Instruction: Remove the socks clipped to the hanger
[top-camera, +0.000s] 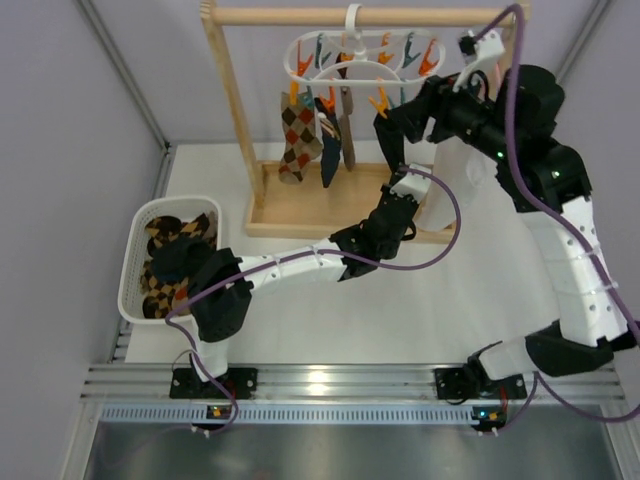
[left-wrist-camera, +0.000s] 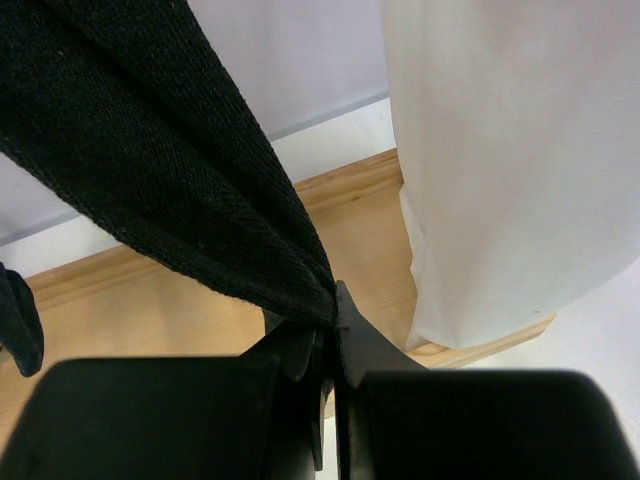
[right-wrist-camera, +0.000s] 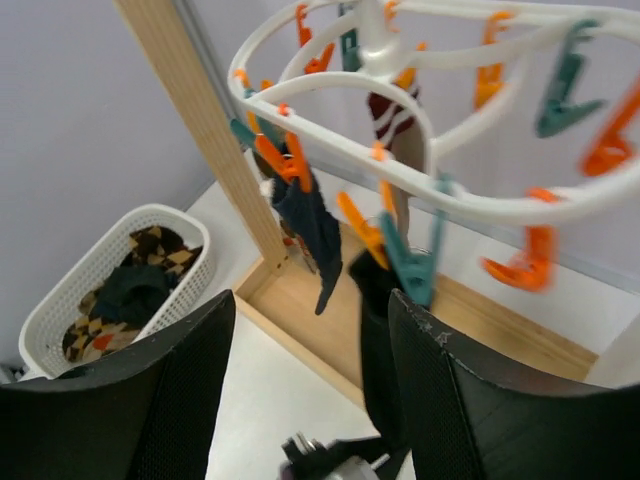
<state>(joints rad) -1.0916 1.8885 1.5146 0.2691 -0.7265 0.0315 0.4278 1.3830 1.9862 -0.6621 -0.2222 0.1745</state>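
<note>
- Left pincer (left-wrist-camera: 330, 318) is clamping the dark sock (left-wrist-camera: 150, 150) hanging from the hanger (right-wrist-camera: 372, 30).
- Right pincer (right-wrist-camera: 312, 310) is gaping wide just beside a teal clothespin (right-wrist-camera: 410, 265).

Hanger (right-wrist-camera: 375, 30) white; orange pins (right-wrist-camera: 285, 160) + teal pins (right-wrist-camera: 410, 265). Upper centre, top view: argyle sock (top-camera: 297, 135) w/ brown/orange/cream diamonds, navy sock (top-camera: 330, 152) beside. Left wrist view: black sock (left-wrist-camera: 170, 170), plain knit, upper left; garment (left-wrist-camera: 500, 150) white, right. Basket (top-camera: 128, 275) white, socks inside (right-wrist-camera: 150, 255) argyle + dark. Rack (top-camera: 232, 100) pale wood.
</note>
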